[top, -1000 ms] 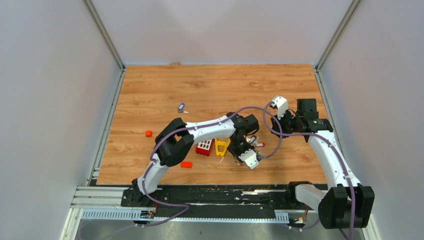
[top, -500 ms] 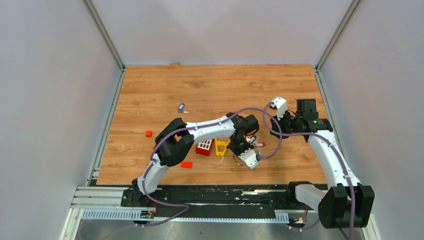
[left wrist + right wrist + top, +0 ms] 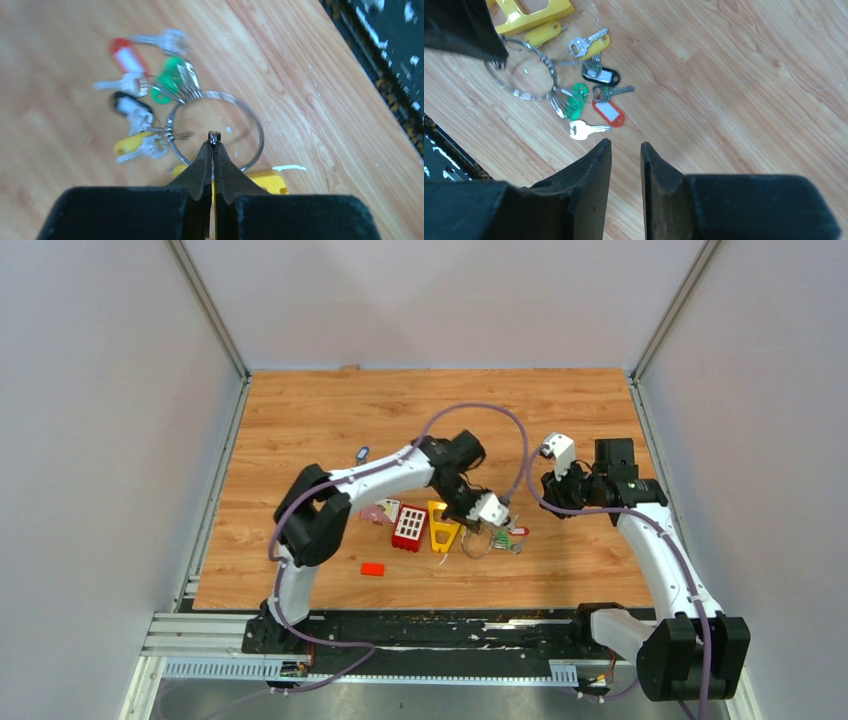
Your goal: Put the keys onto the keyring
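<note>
One grip: left gripper (image 3: pixel 214 142) clamped on thin silver wire keyring (image 3: pixel 216 93), likely steadying it for threading; right gripper (image 3: pixel 625 146) narrowly apart, empty.

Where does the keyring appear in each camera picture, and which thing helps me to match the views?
Top external: the keyring lies right of centre, beside the yellow frame.
Left wrist: keyring in the middle of the picture, at the shut left pincer tip; yellow frame below it.
Right wrist: keyring upper left, under the yellow frame.
Shared landmark: the yellow frame.
</note>
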You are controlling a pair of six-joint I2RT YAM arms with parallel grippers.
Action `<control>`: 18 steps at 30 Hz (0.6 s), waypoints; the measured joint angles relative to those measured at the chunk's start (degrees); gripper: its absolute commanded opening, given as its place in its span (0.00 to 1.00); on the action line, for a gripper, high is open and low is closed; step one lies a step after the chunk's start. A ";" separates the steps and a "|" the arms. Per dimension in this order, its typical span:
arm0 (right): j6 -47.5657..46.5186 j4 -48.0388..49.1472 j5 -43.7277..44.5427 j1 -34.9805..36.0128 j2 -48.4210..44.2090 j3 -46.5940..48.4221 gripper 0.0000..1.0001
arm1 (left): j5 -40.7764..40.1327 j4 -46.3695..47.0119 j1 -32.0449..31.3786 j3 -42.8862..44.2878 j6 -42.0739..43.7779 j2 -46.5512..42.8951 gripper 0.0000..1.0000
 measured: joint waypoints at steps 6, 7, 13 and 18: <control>0.00 -0.07 -3.28 -0.11 -2.08 1.36 0.32 | 10.69 11.13 8.79 -7.43 -15.23 -11.82 0.00; -0.02 -0.07 -4.68 -0.11 -2.45 2.23 0.33 | 11.96 14.27 9.75 -8.63 -19.43 -13.90 0.00; -0.28 1.25 -15.34 -0.24 -4.50 4.74 0.34 | 14.36 32.61 10.88 -13.92 -44.11 -21.18 0.00; 2.49 7.91 -25.18 0.09 -6.23 4.50 0.36 | 14.99 48.11 12.20 -19.52 -62.75 -24.00 0.00</control>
